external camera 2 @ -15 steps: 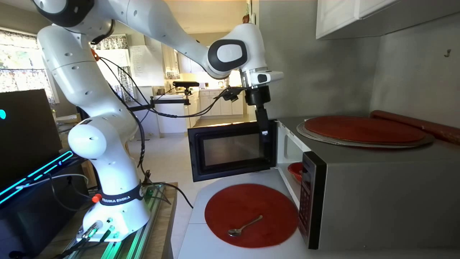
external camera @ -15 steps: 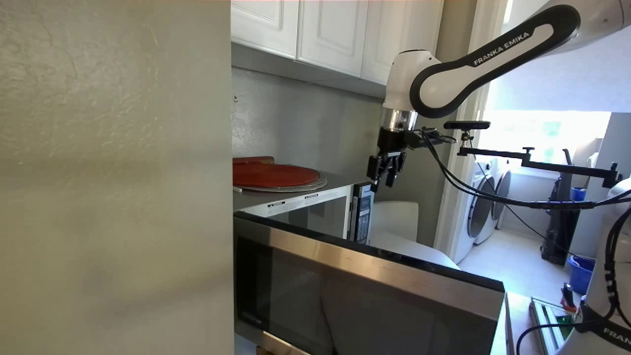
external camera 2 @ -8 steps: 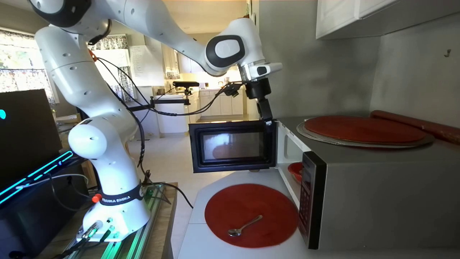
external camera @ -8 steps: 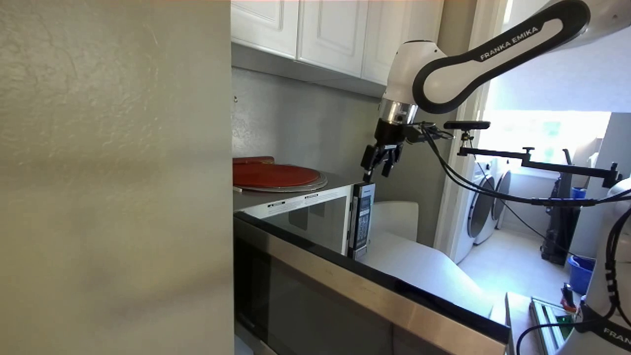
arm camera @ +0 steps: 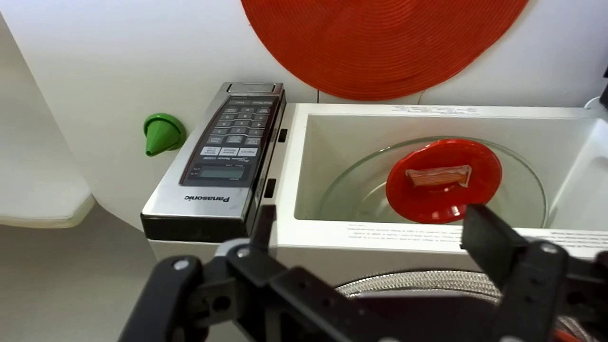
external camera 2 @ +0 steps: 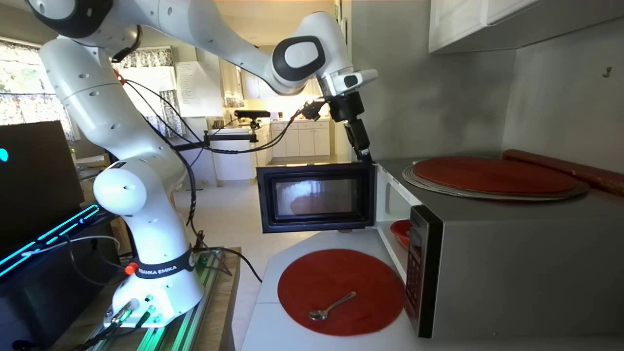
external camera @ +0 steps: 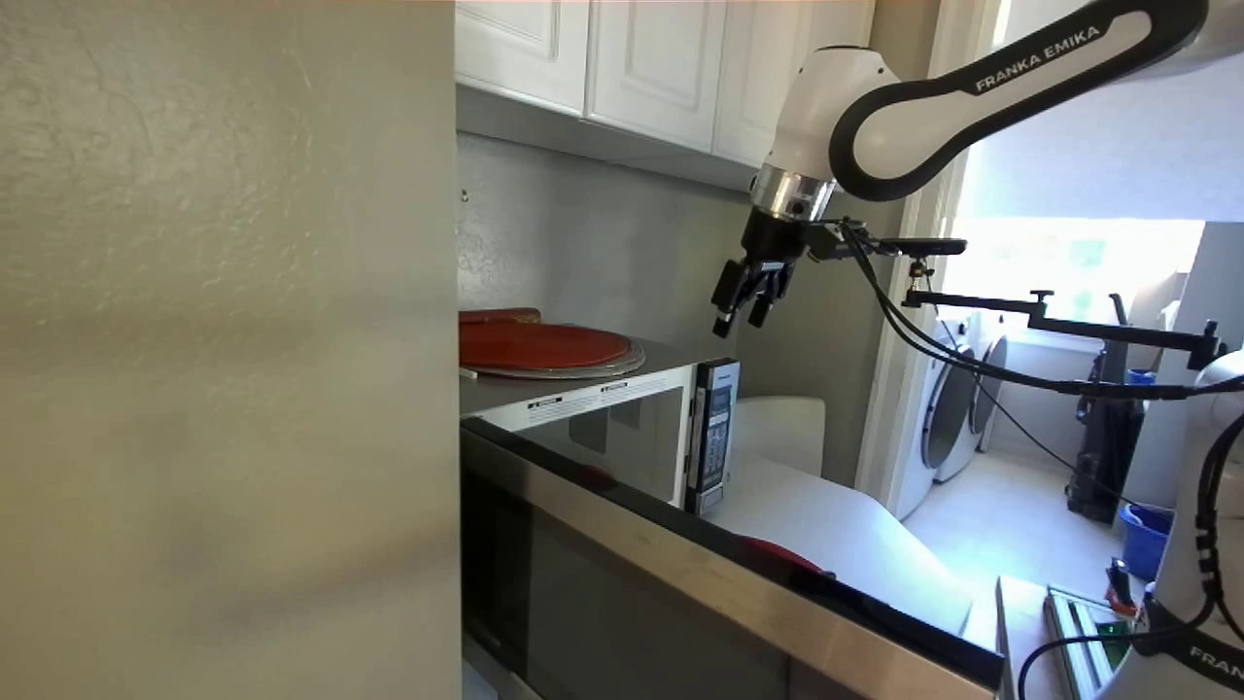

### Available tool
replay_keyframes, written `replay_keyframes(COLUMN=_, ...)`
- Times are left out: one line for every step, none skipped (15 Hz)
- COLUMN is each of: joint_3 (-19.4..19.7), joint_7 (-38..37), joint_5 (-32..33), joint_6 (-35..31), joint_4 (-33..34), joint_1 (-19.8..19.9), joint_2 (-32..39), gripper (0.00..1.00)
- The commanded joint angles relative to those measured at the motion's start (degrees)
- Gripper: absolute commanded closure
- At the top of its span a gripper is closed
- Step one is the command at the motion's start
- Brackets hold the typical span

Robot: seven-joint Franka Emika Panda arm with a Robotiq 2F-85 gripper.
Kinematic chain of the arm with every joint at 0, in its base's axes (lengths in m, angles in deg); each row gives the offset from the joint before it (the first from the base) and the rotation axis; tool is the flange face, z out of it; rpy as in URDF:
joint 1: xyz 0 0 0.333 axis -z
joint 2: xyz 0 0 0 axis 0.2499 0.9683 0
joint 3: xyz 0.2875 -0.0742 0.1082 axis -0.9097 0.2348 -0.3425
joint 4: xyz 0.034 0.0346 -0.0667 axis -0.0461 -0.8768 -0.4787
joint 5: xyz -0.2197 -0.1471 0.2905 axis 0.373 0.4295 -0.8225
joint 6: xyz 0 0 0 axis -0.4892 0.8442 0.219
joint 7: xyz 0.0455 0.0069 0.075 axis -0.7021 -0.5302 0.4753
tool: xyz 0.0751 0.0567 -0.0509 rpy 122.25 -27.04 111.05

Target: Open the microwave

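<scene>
Claw (arm camera: 365,221) released: in the wrist view we see its fingers (arm camera: 489,242) spread well apart, lower left and lower right.

Arm (external camera 2: 124,122) pose, in an exterior view: up from lower left, across the top of the frame, wrist bent down near upper centre; claw tilted, tips toward lower right. In an exterior view we see the tips above and apart from the control panel (external camera: 714,437).

Counts. We have one microwave (external camera 2: 526,278), one door (external camera 2: 317,197); inside, one glass turntable (arm camera: 522,190), one red dish (arm camera: 437,204) on it, one wrapped stick (arm camera: 439,176) in the dish. One green funnel (arm camera: 163,134), left of the wrist view, just beside the panel. One tabletop (external camera 2: 265,317), carrying one red placemat (external camera 2: 370,282) with one spoon (external camera 2: 327,310) on it. On the microwave's roof: one red mat (external camera 2: 492,175) over grey matting (external camera 2: 441,191), layers not countable, plus one red roll (external camera 2: 597,179).

Orientation. Microwave sits on the tabletop, right of frame, front facing frame left, long axis receding from lower right of centre toward mid-frame; in the wrist view we read that axis as left to right. Door stands open, swung well out, its long axis level across mid-frame, inner face toward us.
</scene>
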Motion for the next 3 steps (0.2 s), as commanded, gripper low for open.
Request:
replay_keyframes(joint_3=-0.24, joint_7=0.17, joint_5=-0.17, joint_6=0.08, joint_4=0.07, joint_1=0.27, joint_2=0.00, gripper=0.00)
replay_keyframes(joint_3=-0.23, joint_7=0.20, joint_5=-0.17, joint_6=0.08, joint_4=0.07, joint_1=0.26, joint_2=0.00, gripper=0.00)
replay_keyframes(joint_3=-0.23, joint_7=0.22, joint_5=-0.17, joint_6=0.08, joint_4=0.07, joint_1=0.26, joint_2=0.00, gripper=0.00)
